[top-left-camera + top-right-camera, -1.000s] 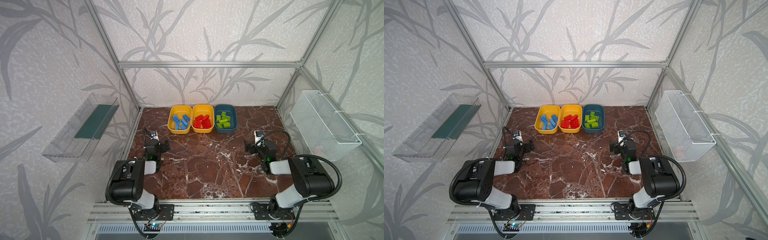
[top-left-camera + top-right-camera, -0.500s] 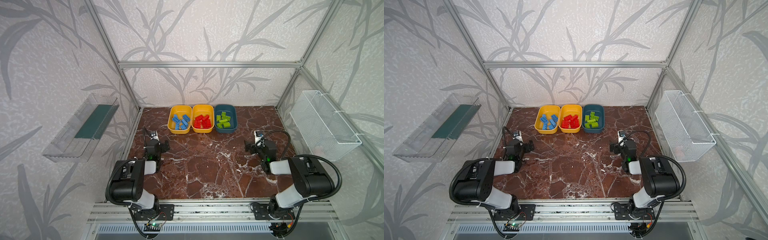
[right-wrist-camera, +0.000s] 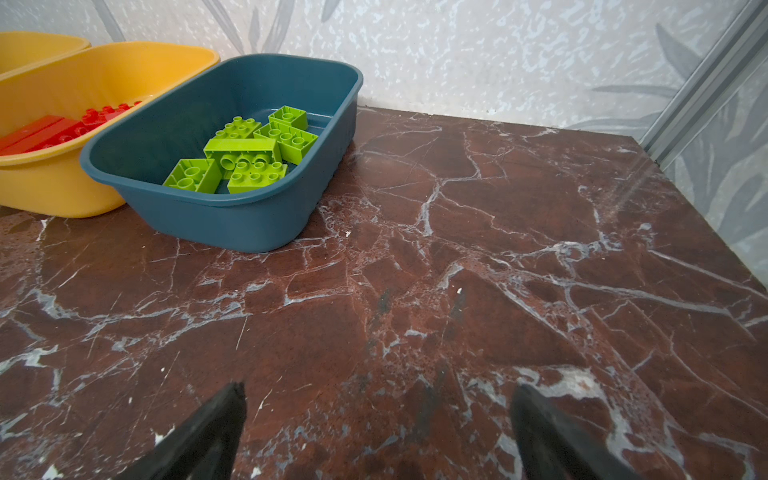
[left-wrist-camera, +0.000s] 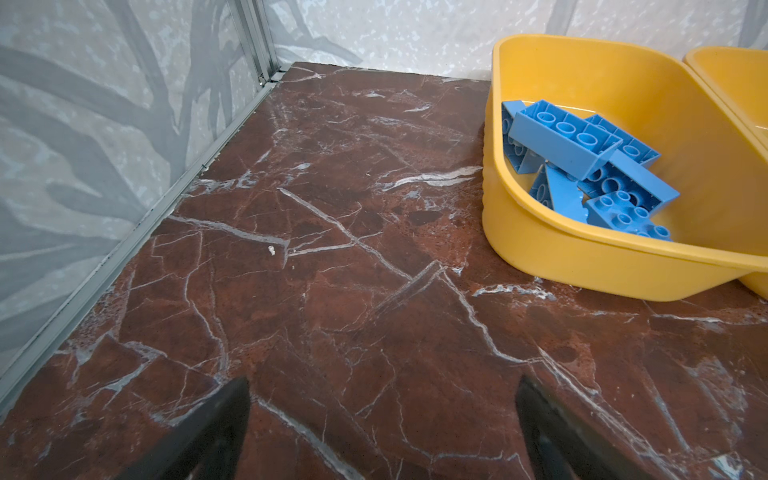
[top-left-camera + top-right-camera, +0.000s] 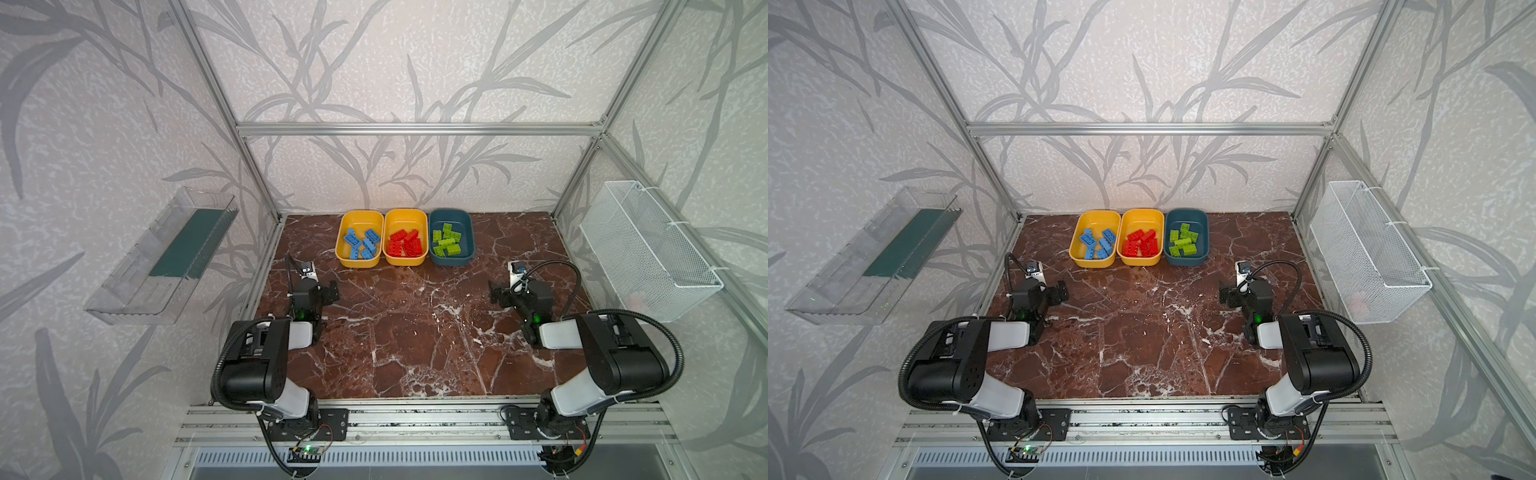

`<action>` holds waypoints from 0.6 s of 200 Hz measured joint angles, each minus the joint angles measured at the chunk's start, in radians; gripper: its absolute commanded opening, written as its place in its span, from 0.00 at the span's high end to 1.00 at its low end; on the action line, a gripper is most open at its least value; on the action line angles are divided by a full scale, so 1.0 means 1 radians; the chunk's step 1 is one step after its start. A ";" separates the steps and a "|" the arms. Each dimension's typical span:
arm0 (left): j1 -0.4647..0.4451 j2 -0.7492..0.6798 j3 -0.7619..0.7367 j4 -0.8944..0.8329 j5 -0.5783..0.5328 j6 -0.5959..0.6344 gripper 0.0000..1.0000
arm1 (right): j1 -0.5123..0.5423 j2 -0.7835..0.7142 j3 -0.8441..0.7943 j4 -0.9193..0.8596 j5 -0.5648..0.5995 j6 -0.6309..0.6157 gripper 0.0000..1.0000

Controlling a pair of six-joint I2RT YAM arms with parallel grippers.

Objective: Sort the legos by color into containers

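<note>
Red-brown marble surface (image 5: 415, 332): bare over its middle and near parts. No loose brick shows on it in any view, so the sort is judged complete.

Left arm (image 5: 257, 357) and right arm (image 5: 611, 357): folded low at the near left and near right corners, a posture that leaves the far row unobstructed and reads as rest, not reach.

Three containers stand in one row against the far wall, side touching side: left yellow tub (image 5: 360, 264), middle yellow tub (image 5: 405, 262) and, at the right end, teal tub (image 5: 452, 262). One tub serves one colour. The central row is probably chosen so that either arm can reach it.

Left hand (image 4: 380, 399) and right hand (image 3: 378, 403): each low over bare surface, well short of the tubs, fingers spread wide apart with nothing between them.

Blue legos (image 5: 360, 245) lie in the left yellow tub, red legos (image 5: 405, 245) in the middle yellow tub, green legos (image 5: 446, 243) in the teal tub. Bricks lie jumbled, some studs-up, some tilted or overlapping, which suggests release from above without careful stacking.
</note>
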 measured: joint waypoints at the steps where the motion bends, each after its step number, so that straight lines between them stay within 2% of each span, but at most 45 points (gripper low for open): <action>1: 0.000 0.000 0.000 0.000 0.000 0.000 0.01 | 0.000 0.000 0.000 0.000 0.000 0.000 0.01; 58: 0.000 0.000 0.000 0.000 0.000 0.000 0.01 | 0.006 -0.010 0.000 -0.007 0.004 0.000 0.01; 92: 0.000 0.000 0.000 0.000 0.000 0.000 0.01 | 0.008 -0.156 0.005 -0.105 0.029 0.001 0.01; 120: 0.000 0.000 0.000 0.000 0.000 0.000 0.01 | 0.008 -0.115 -0.005 -0.018 0.040 0.004 0.01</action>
